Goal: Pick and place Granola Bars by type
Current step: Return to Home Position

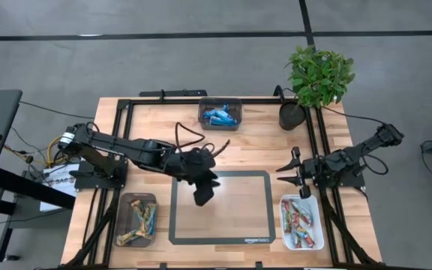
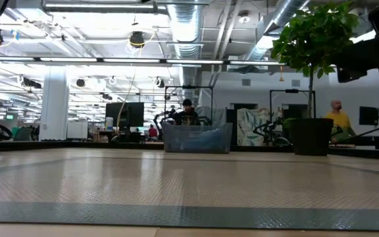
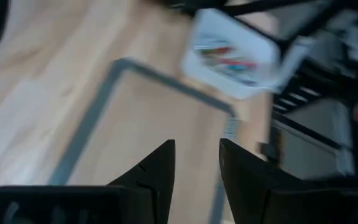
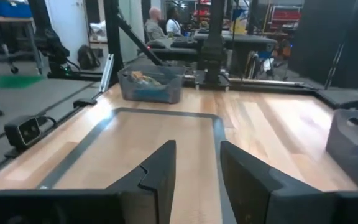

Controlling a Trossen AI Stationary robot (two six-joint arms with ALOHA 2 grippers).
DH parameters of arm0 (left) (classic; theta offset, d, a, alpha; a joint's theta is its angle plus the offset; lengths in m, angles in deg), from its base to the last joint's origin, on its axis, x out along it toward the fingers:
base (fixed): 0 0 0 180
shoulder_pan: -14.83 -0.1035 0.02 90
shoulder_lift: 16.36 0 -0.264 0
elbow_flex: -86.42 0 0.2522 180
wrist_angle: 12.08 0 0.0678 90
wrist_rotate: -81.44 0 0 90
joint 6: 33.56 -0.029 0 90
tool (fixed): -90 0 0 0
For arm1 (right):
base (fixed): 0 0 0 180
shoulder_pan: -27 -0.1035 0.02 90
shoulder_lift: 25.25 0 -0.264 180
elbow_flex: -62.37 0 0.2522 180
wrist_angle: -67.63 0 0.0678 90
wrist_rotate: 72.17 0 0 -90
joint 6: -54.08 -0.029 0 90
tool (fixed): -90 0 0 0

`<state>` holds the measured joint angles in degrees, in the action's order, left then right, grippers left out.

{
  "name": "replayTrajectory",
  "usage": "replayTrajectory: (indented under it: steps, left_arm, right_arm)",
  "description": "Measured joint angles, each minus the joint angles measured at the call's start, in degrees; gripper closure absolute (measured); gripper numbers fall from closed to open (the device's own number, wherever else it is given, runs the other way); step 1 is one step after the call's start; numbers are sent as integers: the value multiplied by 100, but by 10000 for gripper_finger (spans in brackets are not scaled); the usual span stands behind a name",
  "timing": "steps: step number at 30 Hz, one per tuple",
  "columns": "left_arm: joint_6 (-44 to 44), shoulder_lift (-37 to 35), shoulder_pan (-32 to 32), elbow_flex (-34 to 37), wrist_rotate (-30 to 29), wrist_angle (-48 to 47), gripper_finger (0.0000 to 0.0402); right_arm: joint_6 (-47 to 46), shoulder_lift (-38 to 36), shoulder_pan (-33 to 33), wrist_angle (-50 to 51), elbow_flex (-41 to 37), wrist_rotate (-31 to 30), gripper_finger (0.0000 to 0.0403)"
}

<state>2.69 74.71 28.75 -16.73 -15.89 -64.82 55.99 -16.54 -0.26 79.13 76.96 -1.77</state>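
Observation:
The granola bars lie sorted in three trays. Blue bars (image 1: 220, 116) fill the grey tray at the far edge, also seen as blue bars (image 2: 199, 137) in the low view. Yellow-gold bars (image 1: 137, 219) lie in the near-left tray, and red multicoloured bars (image 1: 300, 223) in the white near-right tray. My left gripper (image 1: 203, 196) hovers open and empty over the grey-taped rectangle (image 1: 172, 214); its own view shows the left gripper (image 3: 197, 168) with the red bars (image 3: 225, 59) beyond. My right gripper (image 1: 287, 169) waits open at the table's right side, shown as right gripper (image 4: 197, 171), facing the yellow-gold bars (image 4: 143, 78).
A potted plant (image 1: 317, 75) stands at the far right corner. Black frame rails (image 1: 328, 202) run along both table sides. The taped rectangle's inside (image 1: 235, 210) holds nothing. People (image 2: 337, 118) sit in the room behind the table.

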Motion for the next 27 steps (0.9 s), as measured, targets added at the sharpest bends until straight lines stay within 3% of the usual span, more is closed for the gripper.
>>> replayTrajectory:
  steps: [5,12,15,19,24,27]
  left_arm:
    - [-1048,0,-7,0,830,564,286]
    - [-1558,-13,64,265,472,845,286]
    - [-1577,-40,212,1015,536,1785,286]
    - [-1631,-112,220,2472,1251,4182,286]
    - [-1047,-425,72,3843,1564,4606,286]
    - [-1267,-1155,-61,4605,1580,5133,286]
  right_arm:
    - [158,-5,124,8,3,-22,285]
    - [116,-4,354,6,7,-123,285]
    - [115,-6,389,6,7,-122,285]
    - [114,-7,391,4,7,-127,285]
    - [113,-4,391,-9,7,-131,285]
    - [112,-4,391,-29,7,-136,285]
